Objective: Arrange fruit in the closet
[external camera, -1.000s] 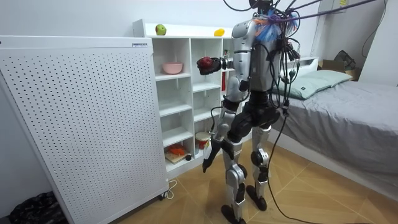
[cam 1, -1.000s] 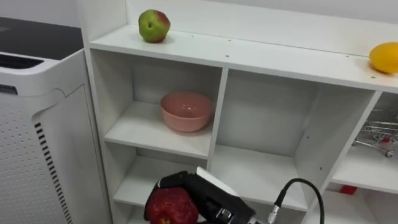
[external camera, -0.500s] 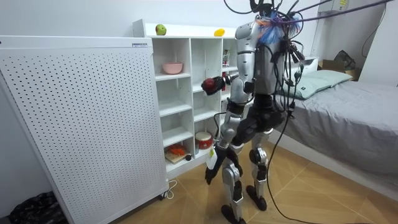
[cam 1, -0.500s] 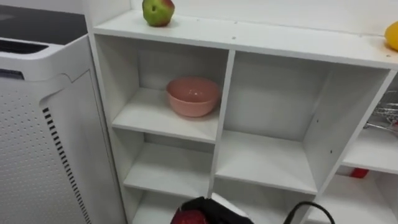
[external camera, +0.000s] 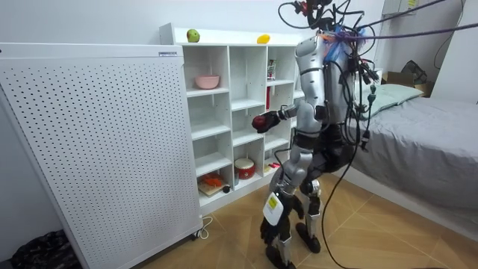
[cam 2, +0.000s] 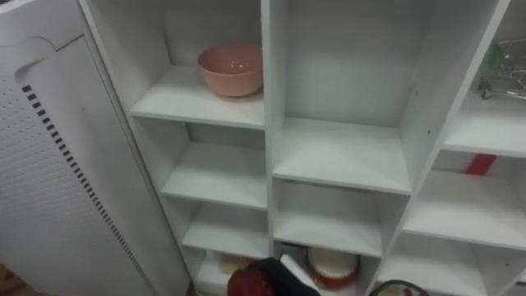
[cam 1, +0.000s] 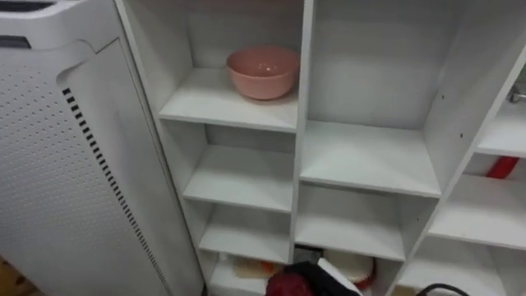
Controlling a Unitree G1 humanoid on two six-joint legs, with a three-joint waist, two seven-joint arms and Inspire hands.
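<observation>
A dark red apple [cam 1: 288, 284] sits in my right hand [cam 1: 327, 279] at the bottom edge of the eye views, the fingers curled round it. In the room view I stand facing the white closet [external camera: 224, 97] and hold the apple [external camera: 259, 122] out at the height of its middle shelves. A pink bowl [cam 1: 263, 71] rests in the upper left compartment. On the closet's top lie a green apple [external camera: 193, 35] and a yellow fruit [external camera: 263, 39]. My left hand [external camera: 273, 224] hangs low beside my leg.
A tall white perforated panel [cam 1: 57, 164] stands right against the closet's left side. A red and white container [cam 1: 349, 265] and orange items [external camera: 211, 181] occupy the bottom shelf. A small wire cart [cam 2: 509, 74] sits in a right compartment. A bed [external camera: 418, 127] lies behind me.
My right hand has come down with the apple from bowl height to the middle shelves. I have shifted towards the room view's right, and my eye views now look lower down the closet.
</observation>
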